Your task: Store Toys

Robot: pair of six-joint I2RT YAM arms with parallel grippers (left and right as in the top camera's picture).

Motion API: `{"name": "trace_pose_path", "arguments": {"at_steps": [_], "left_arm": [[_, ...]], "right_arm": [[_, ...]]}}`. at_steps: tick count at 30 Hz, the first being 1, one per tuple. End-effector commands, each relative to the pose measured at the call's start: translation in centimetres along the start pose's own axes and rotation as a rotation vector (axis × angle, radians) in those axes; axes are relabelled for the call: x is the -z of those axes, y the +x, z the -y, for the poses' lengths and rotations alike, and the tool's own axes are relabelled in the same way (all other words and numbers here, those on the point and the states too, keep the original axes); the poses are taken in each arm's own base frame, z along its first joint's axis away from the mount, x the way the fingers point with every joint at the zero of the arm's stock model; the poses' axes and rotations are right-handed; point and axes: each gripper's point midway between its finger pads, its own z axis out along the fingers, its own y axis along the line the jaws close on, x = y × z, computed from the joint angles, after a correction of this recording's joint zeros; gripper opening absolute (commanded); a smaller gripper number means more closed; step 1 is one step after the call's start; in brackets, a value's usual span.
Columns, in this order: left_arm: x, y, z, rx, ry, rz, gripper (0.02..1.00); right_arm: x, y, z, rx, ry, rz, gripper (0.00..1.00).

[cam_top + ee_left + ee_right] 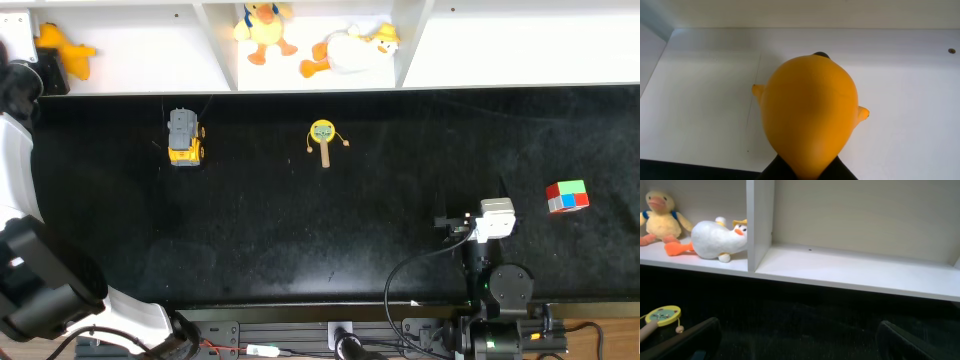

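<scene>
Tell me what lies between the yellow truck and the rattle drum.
Nothing: the top view shows bare black table between the yellow truck and the rattle drum.

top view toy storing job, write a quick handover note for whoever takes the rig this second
Left gripper: shut on the orange toy, over the floor of the shelf's left compartment; not yet released.
Right gripper: open, holding nothing, low over the black table.
Done: yellow duck plush and white duck plush are in the middle compartment.
Left: release the orange toy, then store the toy truck, rattle drum and colour cube, all on the table.
</scene>
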Motion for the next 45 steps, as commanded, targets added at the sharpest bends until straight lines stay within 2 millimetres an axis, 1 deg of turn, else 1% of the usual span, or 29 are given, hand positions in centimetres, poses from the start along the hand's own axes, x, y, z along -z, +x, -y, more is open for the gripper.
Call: {"name": "trace_pose_path", "arguments": {"at_steps": [1,7,9,11,12,14,15,16,20,25,28,32,35,37,38,40,42,45], "left_arm": [[-0.5,-0.1,0.0,0.017,0.003,-0.004,0.045],[-0.5,-0.2,0.0,0.016,0.004,-0.004,0.255],[-0.5,-0.2,0.0,0.016,0.003,-0.003,0.29],[-0.5,-0.2,0.0,0.016,0.004,-0.003,0.301],[-0.5,-0.2,0.1,0.017,0.008,-0.002,0.343],[-0.5,-0.2,0.2,0.017,0.012,-0.001,0.617],[-0.5,-0.2,0.3,0.017,0.016,-0.001,0.893],[-0.4,-0.2,0.3,0.017,0.018,0.0,0.998],[0.1,-0.1,0.6,0.021,0.025,-0.01,0.998],[1.7,0.1,1.1,0.02,0.033,-0.039,0.998],[3.2,0.8,1.4,0.012,0.024,-0.073,0.998],[5.6,1.8,2.5,-0.022,0.028,-0.08,0.998],[8.1,3.6,3.7,-0.025,0.025,-0.078,0.998],[9.8,5.4,4.8,-0.004,0.024,-0.076,0.998],[11.0,7.5,6.0,0.05,0.029,-0.088,0.998],[11.7,9.9,7.7,0.123,0.055,-0.113,0.998],[11.9,11.8,9.7,0.164,0.11,-0.15,0.998],[11.5,14.4,13.8,0.161,0.224,-0.237,0.998]], "right_arm": [[0.0,0.4,-0.2,-0.007,-0.01,-0.001,0.996],[0.0,0.4,-0.2,-0.007,-0.01,-0.001,0.996],[0.0,0.4,-0.2,-0.007,-0.01,-0.001,0.996],[0.0,0.4,-0.2,-0.007,-0.01,-0.001,0.996],[0.0,0.4,-0.2,-0.007,-0.01,-0.001,0.996],[0.0,0.4,-0.2,-0.007,-0.01,-0.001,0.996],[0.0,0.4,-0.2,-0.007,-0.01,-0.001,0.993],[0.0,0.4,-0.2,-0.007,-0.01,-0.001,0.996],[0.0,0.4,-0.2,-0.007,-0.01,-0.001,0.996],[0.0,0.4,-0.2,-0.007,-0.01,-0.001,0.996],[0.0,0.4,-0.2,-0.007,-0.01,-0.001,0.993],[0.0,0.4,-0.2,-0.007,-0.01,-0.001,0.996],[0.0,0.4,-0.2,-0.007,-0.01,-0.001,0.993],[0.0,0.4,-0.2,-0.007,-0.01,-0.001,0.993],[0.0,0.4,-0.2,-0.007,-0.01,-0.001,0.996],[0.0,0.4,-0.2,-0.007,-0.01,-0.001,0.993],[0.0,0.4,-0.2,-0.007,-0.01,-0.001,0.996],[0.0,0.4,-0.2,-0.007,-0.01,-0.001,0.996]]}}
